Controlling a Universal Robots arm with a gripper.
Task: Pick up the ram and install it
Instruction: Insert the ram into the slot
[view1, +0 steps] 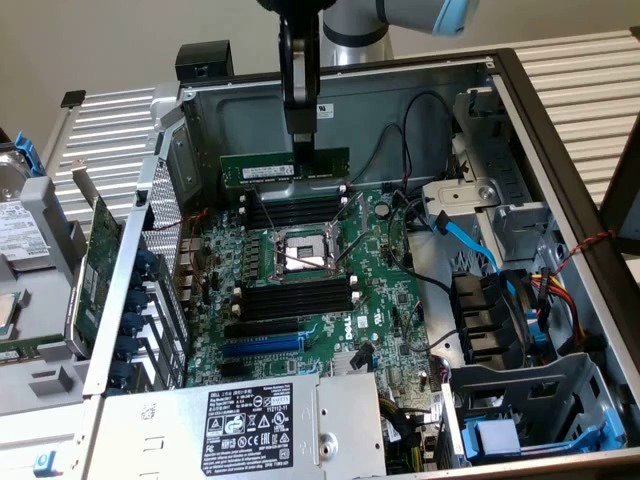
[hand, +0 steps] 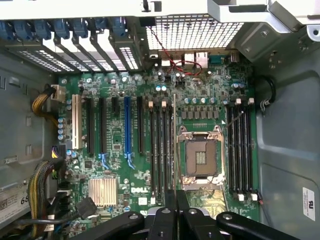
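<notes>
Above the near bank of black memory slots (view1: 295, 208), inside the open computer case (view1: 560, 150): the ram (view1: 285, 167), pinched on its upper edge by the closed gripper (view1: 300, 140), hanging on edge directly below the fingers. Long axis level, running parallel to the slots, lower edge well above them, not yet seated. Further toward the far side, past the CPU socket (view1: 303, 252), a second bank of slots (view1: 297, 297), well apart from the stick.
</notes>
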